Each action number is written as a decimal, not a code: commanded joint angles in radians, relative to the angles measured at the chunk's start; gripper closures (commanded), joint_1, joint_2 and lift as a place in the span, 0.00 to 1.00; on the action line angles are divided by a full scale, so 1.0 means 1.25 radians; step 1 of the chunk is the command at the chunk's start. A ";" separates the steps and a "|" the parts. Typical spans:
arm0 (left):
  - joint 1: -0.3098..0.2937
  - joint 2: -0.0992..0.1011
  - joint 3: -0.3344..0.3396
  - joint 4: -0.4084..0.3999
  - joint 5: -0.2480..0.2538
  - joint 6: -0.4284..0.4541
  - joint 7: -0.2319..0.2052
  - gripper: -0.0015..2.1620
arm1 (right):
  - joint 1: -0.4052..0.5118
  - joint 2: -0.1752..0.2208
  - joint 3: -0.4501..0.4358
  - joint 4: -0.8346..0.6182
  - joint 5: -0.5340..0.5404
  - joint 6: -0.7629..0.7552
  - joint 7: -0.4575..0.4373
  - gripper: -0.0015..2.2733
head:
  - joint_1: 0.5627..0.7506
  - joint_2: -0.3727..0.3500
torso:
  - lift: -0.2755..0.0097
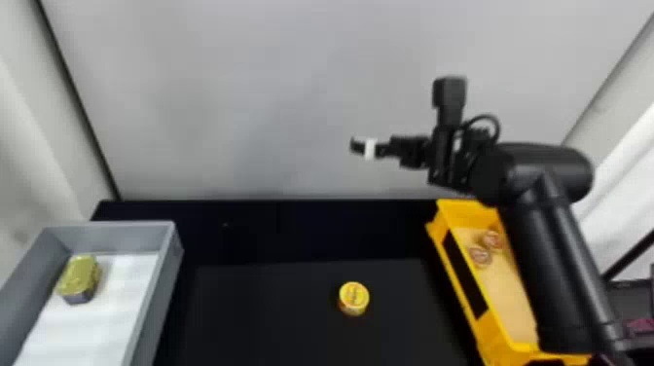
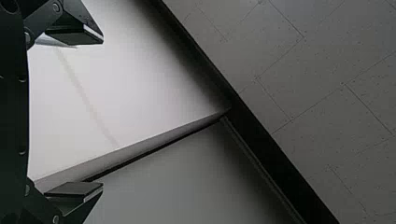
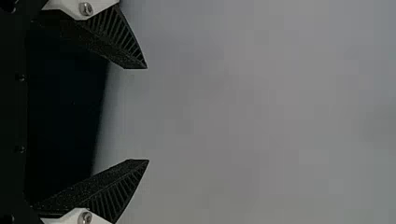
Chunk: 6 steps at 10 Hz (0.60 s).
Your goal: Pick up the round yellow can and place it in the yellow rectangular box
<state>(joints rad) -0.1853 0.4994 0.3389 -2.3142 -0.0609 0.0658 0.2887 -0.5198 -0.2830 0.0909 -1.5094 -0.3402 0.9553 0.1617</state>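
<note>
The round yellow can (image 1: 354,298) stands on the black table, right of the middle in the head view. To its right is the yellow rectangular box (image 1: 460,279), partly covered by my right arm. My right gripper (image 1: 357,146) is raised in front of the grey wall, higher than the can and away from it. In the right wrist view the right gripper (image 3: 148,114) is open, nothing between its fingers. The left gripper (image 2: 102,111) stands open and holds nothing in the left wrist view, with pale panels and a tiled surface beyond it.
A grey tray (image 1: 168,272) at the left holds a green-gold tin (image 1: 79,280) on a white liner. Two small round items (image 1: 481,256) lie inside the yellow box. The grey wall rises behind the table's far edge.
</note>
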 commanded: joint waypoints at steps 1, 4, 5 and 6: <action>-0.005 -0.003 -0.011 0.008 0.006 -0.013 0.000 0.08 | -0.003 0.014 0.075 0.163 0.029 -0.018 0.071 0.03 | 0.70 0.28 | 0.96; -0.010 -0.002 -0.024 0.017 0.014 -0.019 -0.001 0.07 | -0.022 0.099 0.092 0.280 0.293 0.019 0.236 0.03 | 0.70 0.28 | 0.96; -0.011 -0.001 -0.029 0.019 0.017 -0.019 -0.003 0.07 | -0.022 0.126 0.075 0.317 0.378 0.015 0.282 0.03 | 0.70 0.28 | 0.96; -0.011 -0.001 -0.030 0.020 0.021 -0.021 -0.004 0.07 | -0.021 0.131 0.071 0.345 0.397 0.007 0.297 0.03 | 0.70 0.28 | 0.96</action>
<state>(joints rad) -0.1985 0.4975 0.3052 -2.2912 -0.0402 0.0422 0.2853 -0.5470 -0.1462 0.1957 -1.1292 0.0689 0.9727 0.5120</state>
